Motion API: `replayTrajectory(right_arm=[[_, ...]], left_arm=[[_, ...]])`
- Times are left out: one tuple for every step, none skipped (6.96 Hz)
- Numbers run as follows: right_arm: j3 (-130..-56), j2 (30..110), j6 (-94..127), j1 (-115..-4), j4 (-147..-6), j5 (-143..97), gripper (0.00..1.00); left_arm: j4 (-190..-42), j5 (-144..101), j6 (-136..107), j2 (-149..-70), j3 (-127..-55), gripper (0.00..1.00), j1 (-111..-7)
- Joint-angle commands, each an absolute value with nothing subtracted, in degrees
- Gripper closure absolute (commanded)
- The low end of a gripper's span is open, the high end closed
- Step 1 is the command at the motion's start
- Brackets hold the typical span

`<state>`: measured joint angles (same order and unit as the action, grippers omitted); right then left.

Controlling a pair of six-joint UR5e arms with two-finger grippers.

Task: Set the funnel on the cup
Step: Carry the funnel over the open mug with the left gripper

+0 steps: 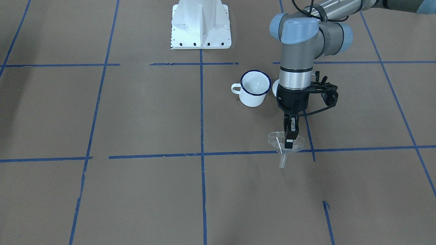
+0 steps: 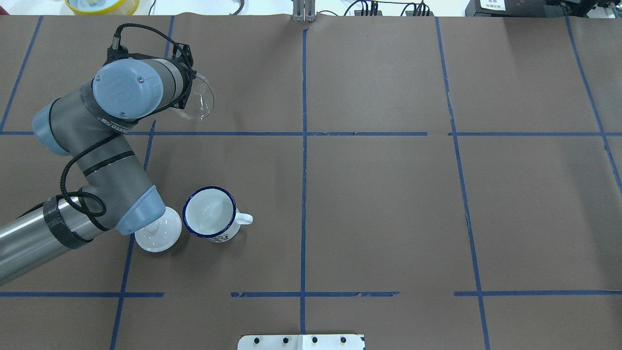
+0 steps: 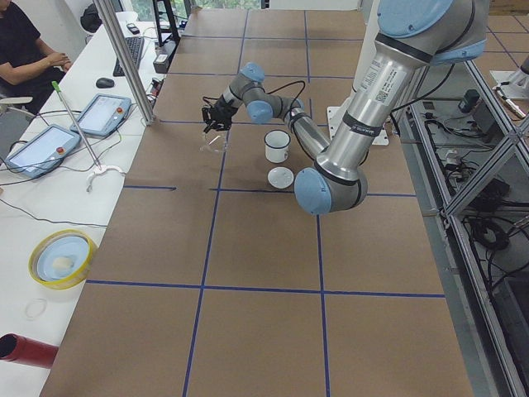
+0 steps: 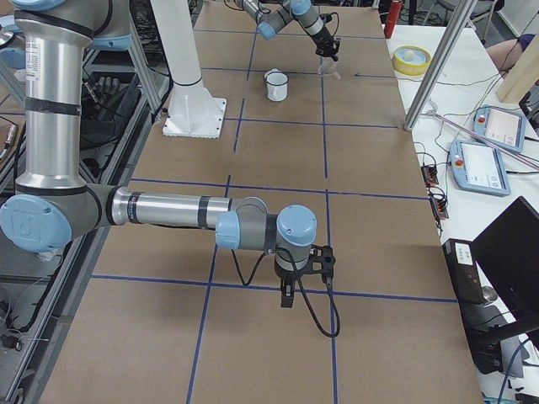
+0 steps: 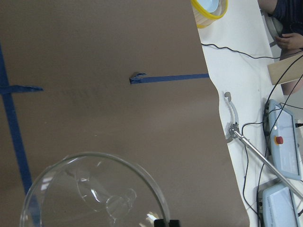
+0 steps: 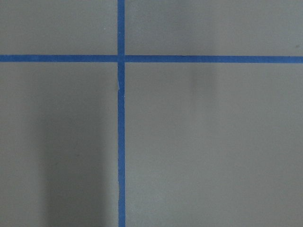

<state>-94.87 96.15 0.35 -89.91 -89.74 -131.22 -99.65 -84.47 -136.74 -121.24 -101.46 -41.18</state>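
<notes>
The clear funnel (image 1: 283, 144) hangs spout down a little above the table, gripped at its rim by my left gripper (image 1: 289, 142), which is shut on it. In the overhead view the funnel's bowl (image 2: 198, 99) sticks out from under the wrist. In the left wrist view the bowl (image 5: 90, 189) fills the bottom left, with the fingertips (image 5: 166, 222) at its rim. The white cup (image 2: 210, 219) with a dark blue rim stands upright and empty, handle to the right, nearer the robot than the funnel. My right gripper (image 4: 286, 296) hovers far off over bare table; I cannot tell its state.
A round white knobbed lid (image 2: 158, 236) lies just left of the cup, partly under my left arm's elbow (image 2: 138, 214). The white robot base plate (image 1: 201, 27) is on the near side of the cup. A yellow-rimmed bowl (image 2: 99, 5) sits beyond the table's far edge.
</notes>
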Motion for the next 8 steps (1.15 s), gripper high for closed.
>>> replayTrajectory(right_arm=[[-94.9,96.2,0.4,-89.9,-89.7,-131.2,0.0],[-94.9,96.2,0.4,-89.9,-89.7,-131.2,0.0],[-94.9,96.2,0.4,-89.9,-89.7,-131.2,0.0],[-94.9,96.2,0.4,-89.9,-89.7,-131.2,0.0],[-94.9,96.2,0.4,-89.9,-89.7,-131.2,0.0],[-94.9,96.2,0.4,-89.9,-89.7,-131.2,0.0],[-94.9,96.2,0.4,-89.9,-89.7,-131.2,0.0],[-94.9,96.2,0.4,-89.9,-89.7,-131.2,0.0]], left_arm=[[-83.8,-93.8,-128.5,-122.9,-108.2,1.0,-40.9],[-77.0,-98.1,-125.2,-125.7,-108.4,1.0,-40.9],[-70.3,-101.0,-124.0,-128.7,-108.5,1.0,-40.8],[-63.7,-104.2,-122.0,-131.5,-109.4,1.0,-40.8],[-58.8,-105.7,-121.9,-133.2,-110.7,1.0,-40.8],[-55.1,-106.4,-121.8,-134.7,-110.9,1.0,-40.8],[-54.5,-108.3,-121.7,-135.1,-110.8,1.0,-40.6],[-54.6,-111.8,-121.7,-135.1,-110.6,1.0,-39.9]])
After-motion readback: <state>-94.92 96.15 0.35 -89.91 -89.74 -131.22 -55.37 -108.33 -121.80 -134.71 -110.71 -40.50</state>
